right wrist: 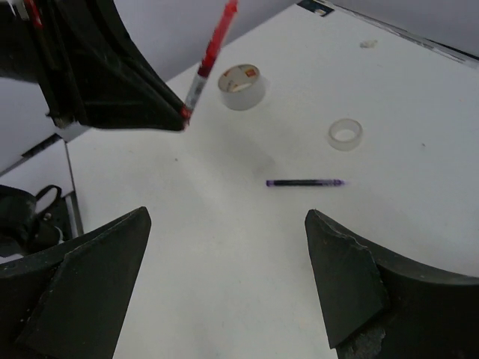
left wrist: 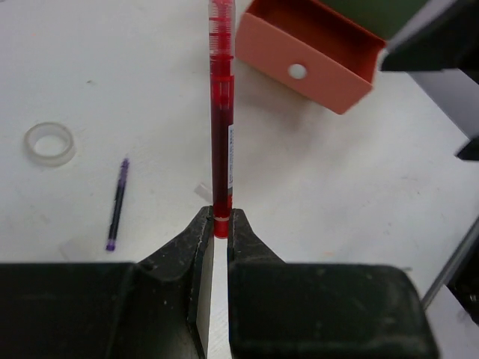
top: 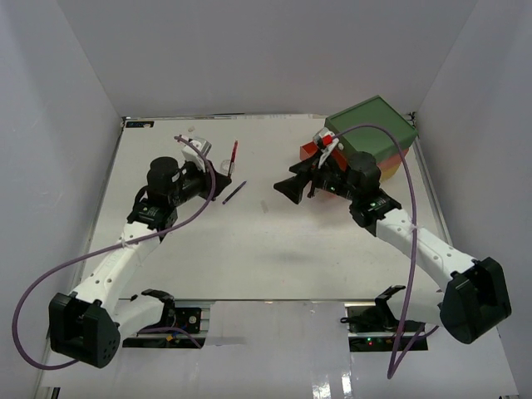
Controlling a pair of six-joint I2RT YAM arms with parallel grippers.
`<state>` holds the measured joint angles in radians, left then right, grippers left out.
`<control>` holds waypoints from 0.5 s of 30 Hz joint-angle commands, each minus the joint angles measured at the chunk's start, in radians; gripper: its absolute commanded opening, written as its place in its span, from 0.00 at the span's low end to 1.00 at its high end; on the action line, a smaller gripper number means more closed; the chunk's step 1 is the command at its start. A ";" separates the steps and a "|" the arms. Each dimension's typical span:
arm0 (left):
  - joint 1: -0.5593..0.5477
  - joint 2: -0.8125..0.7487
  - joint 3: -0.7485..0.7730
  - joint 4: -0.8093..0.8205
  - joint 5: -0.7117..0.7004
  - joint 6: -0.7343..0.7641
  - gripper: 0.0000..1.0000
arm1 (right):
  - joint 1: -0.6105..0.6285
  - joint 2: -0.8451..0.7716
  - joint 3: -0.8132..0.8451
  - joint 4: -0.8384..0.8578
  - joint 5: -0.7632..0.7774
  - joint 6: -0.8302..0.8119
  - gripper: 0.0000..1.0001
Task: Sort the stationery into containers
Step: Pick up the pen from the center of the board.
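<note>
Stationery looks mostly unsorted. Your left tool [left wrist: 221,224] is clenched on the end of a red pen [left wrist: 220,134], held up off the desk [left wrist: 90,67]. Your right tool [right wrist: 224,277] hangs released, gripping nothing. Just ahead of the pen, the orange drawer [left wrist: 314,63] stands pulled out. A purple pen [left wrist: 117,203], clear tape roll [left wrist: 49,143] and beige tape roll [right wrist: 242,86] lie loose on the desk, yet to be put away.
</note>
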<state>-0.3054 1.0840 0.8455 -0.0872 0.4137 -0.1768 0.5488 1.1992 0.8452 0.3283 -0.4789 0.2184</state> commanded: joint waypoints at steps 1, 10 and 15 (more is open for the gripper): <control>-0.014 -0.062 -0.055 0.127 0.204 0.053 0.00 | 0.045 0.060 0.109 0.117 -0.063 0.091 0.90; -0.032 -0.136 -0.115 0.161 0.300 0.080 0.00 | 0.092 0.206 0.245 0.153 -0.041 0.150 0.86; -0.040 -0.133 -0.120 0.161 0.315 0.085 0.00 | 0.097 0.230 0.268 0.187 -0.069 0.174 0.81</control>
<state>-0.3378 0.9684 0.7315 0.0467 0.6842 -0.1112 0.6407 1.4277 1.0569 0.4400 -0.5209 0.3611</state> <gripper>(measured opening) 0.183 0.816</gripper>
